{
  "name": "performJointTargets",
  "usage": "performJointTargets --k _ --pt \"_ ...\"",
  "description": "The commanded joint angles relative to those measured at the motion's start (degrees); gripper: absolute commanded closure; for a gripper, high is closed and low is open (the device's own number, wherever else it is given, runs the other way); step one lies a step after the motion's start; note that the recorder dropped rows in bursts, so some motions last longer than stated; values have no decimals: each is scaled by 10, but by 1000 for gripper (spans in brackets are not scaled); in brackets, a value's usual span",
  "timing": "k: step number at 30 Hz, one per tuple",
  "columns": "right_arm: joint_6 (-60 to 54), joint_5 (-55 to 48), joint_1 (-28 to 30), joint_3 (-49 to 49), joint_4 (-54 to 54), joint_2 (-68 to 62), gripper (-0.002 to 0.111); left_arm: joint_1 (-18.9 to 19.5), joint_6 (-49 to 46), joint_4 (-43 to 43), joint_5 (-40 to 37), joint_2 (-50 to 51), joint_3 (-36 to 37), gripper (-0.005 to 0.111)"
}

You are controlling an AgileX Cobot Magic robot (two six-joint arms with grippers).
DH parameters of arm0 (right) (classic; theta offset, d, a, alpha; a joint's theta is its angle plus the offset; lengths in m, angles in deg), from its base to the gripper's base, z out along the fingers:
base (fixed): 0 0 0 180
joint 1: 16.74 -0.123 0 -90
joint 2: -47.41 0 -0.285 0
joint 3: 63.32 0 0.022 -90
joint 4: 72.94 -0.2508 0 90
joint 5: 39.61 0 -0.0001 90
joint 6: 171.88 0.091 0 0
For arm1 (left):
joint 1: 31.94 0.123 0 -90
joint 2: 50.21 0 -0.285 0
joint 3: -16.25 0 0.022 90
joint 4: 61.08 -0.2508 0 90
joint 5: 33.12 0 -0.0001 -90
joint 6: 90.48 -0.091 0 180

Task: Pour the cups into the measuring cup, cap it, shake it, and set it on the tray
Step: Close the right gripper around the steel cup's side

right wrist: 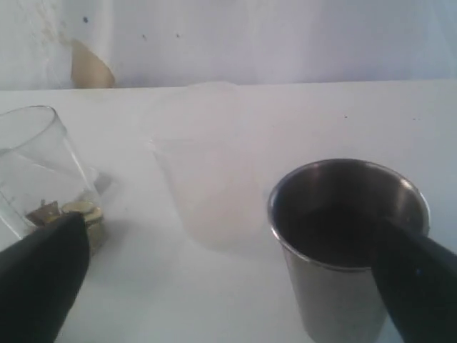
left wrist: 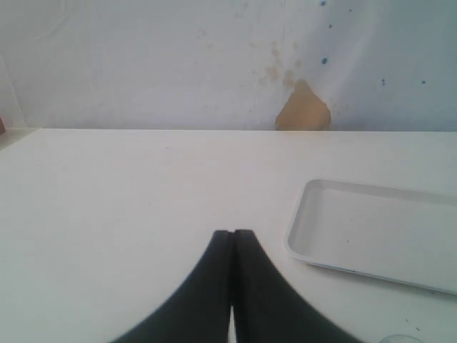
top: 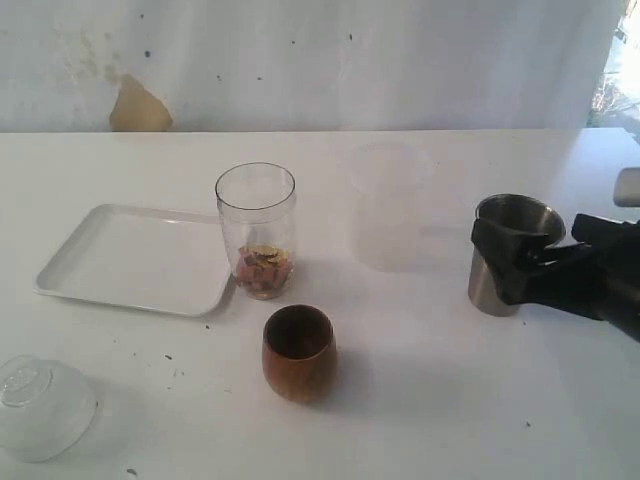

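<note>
Right end effector [top: 527, 248] spread wide near one tapered brushed-steel tumbler [top: 488, 290], not clamped, at the right of the white counter [top: 450, 410]; left end effector [left wrist: 232, 237] pinched shut, empty, over bare counter beside one flat white rectangular tray [top: 110, 265]. Whitish wall with tan patch [top: 138, 108] behind. One tall clear straight-sided measuring cup [top: 256, 215], coloured bits at its bottom, stands at tray's right edge; one rounded brown wooden cup [top: 298, 350] just in front, one frosted translucent cup [top: 388, 215] between measuring cup and tumbler, one clear domed lid [top: 40, 405] near left corner.
</note>
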Motion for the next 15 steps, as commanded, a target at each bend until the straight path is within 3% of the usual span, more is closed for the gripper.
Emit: performJointTargets --k 1,3,7,15 --pt "-36 57 16 -9 0 -63 3 -3 0 2 6 -2 2 106" --pt "-61 99 20 -18 -24 -99 3 -3 0 2 6 -2 2 106" --pt "-160 163 20 -51 -172 -169 3 -3 0 2 6 -2 2 106" --pt "-208 307 20 -52 -136 -283 3 -3 0 2 6 -2 2 106"
